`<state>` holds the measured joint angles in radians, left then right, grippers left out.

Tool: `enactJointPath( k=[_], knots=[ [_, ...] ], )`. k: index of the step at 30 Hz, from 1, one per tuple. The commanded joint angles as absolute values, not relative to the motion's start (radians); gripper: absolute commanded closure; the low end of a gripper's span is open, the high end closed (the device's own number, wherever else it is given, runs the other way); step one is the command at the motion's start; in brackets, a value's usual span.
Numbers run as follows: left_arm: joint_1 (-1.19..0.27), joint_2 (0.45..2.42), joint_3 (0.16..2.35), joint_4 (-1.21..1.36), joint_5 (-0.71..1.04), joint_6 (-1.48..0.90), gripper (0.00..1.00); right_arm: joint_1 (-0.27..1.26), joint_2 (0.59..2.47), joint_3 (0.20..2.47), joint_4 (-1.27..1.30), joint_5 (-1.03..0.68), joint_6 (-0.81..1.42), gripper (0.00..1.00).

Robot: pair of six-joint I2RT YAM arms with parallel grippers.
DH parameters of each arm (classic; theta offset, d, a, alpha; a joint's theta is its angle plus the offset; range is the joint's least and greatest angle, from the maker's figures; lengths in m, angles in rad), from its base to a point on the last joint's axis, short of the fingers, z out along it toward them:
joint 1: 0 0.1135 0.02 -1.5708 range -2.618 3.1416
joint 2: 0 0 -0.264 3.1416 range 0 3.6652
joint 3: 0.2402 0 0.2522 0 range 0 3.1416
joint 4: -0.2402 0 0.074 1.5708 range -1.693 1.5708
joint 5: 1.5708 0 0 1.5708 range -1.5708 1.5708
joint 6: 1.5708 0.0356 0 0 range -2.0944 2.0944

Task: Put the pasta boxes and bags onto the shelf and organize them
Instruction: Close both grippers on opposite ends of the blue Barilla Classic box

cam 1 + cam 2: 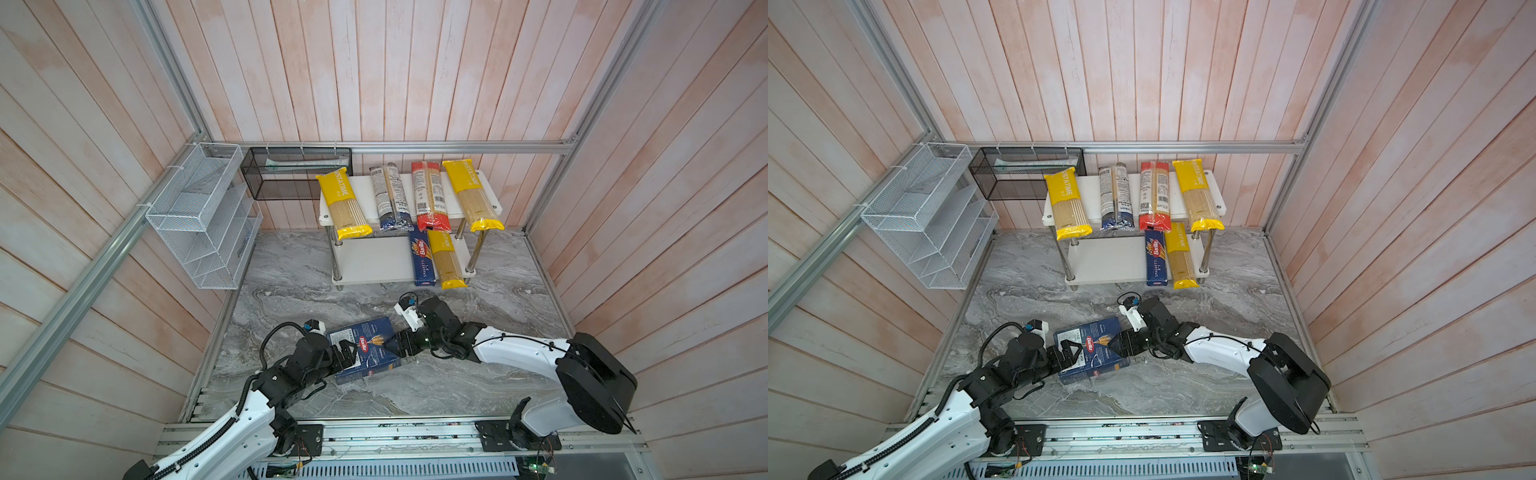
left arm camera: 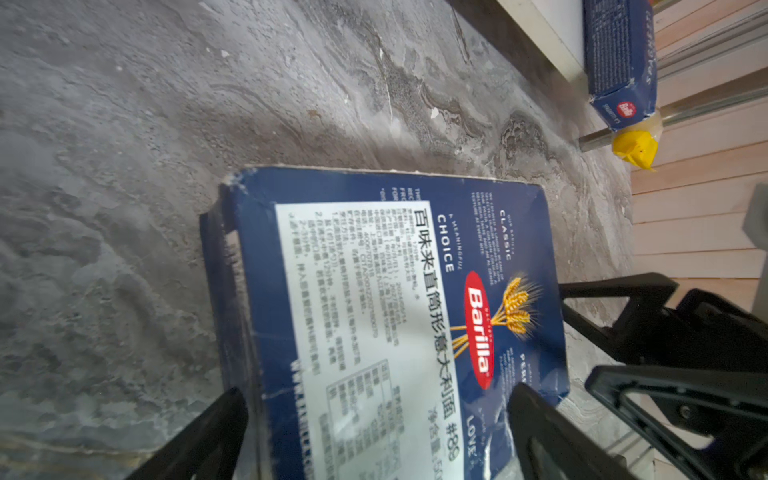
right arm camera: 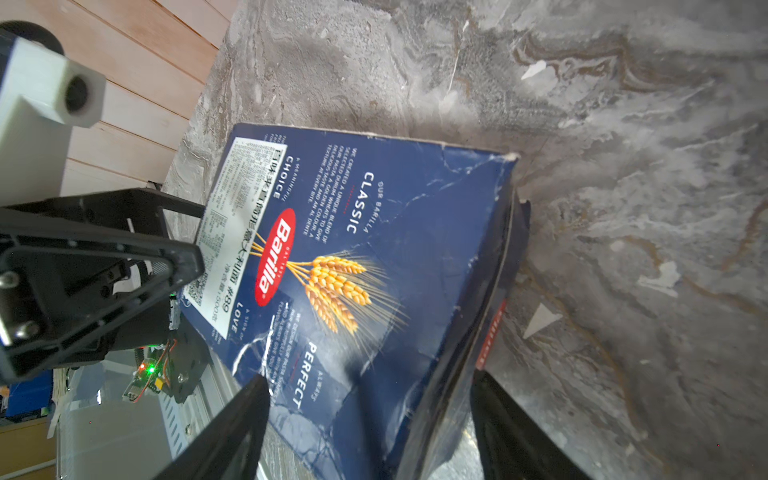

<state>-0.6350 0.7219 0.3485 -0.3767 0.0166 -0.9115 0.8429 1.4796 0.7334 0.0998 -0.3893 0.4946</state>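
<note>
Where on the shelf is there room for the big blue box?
The lower board is bare left of the narrow Barilla box and yellow bag. The top board is crowded with four bags, only slim gaps between.

creased matt cardboard box [image 3: 415,249] — marble-look tabletop [image 3: 623,166], rough; shelf posts [image 1: 336,257] shiny chrome.

You had bright, even light; soft shadows lay beside the box [image 1: 365,349]. Its label [image 2: 374,332] glared, fingers [image 2: 208,440] near it blurred, and walls [image 1: 415,62] beyond it bowed.
</note>
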Motion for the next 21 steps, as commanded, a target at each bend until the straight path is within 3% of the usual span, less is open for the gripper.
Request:
enactJointPath(
  k=[1,21],
  knots=[
    [-0.633,0.745,0.369,-0.305,0.065,-0.886,0.00,0.840,1.503,0.730,0.144,-0.408,0.497,0.25],
    [-0.638,0.748,0.370,-0.241,0.083,-0.867,0.00,0.859,1.553,0.716,0.154,-0.406,0.502,0.28]
  ],
)
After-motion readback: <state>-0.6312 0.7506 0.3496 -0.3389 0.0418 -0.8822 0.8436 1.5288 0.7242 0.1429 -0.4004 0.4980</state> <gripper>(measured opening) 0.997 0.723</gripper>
